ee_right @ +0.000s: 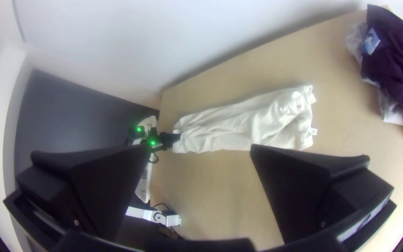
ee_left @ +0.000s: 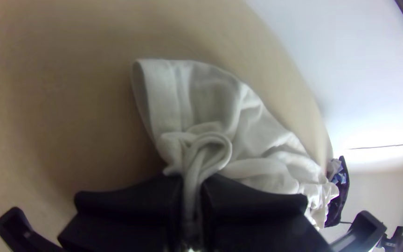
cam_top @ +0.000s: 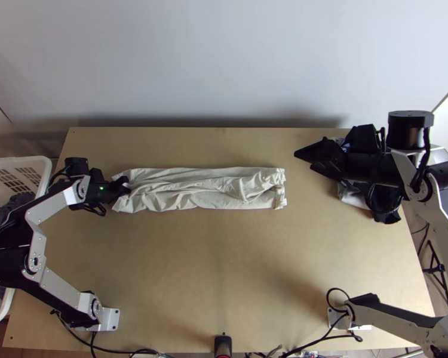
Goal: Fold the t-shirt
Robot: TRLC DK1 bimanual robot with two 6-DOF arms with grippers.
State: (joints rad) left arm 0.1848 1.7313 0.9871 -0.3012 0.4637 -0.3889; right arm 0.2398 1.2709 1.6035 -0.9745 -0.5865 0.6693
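Observation:
The cream t-shirt (cam_top: 206, 188) lies as a long narrow folded strip across the table, wrinkled, with a bunched patch toward its right end. At its left end my left gripper (cam_top: 127, 184) is shut on the cloth. In the left wrist view, a pinched fold of the shirt (ee_left: 211, 88) rises between the fingers of my left gripper (ee_left: 192, 186). My right gripper (cam_top: 304, 160) is above the table, right of the shirt and apart from it. The right wrist view has my right gripper (ee_right: 199, 151) open with nothing between its fingers, and the shirt (ee_right: 239, 123) beyond.
Dark and light clothes (ee_right: 397, 70) lie in a pile at the table's right side, partly under the right arm in the top view. A white basket (cam_top: 42, 164) holding dark cloth stands at the left edge. Bare wood (cam_top: 224, 262) lies in front of the shirt.

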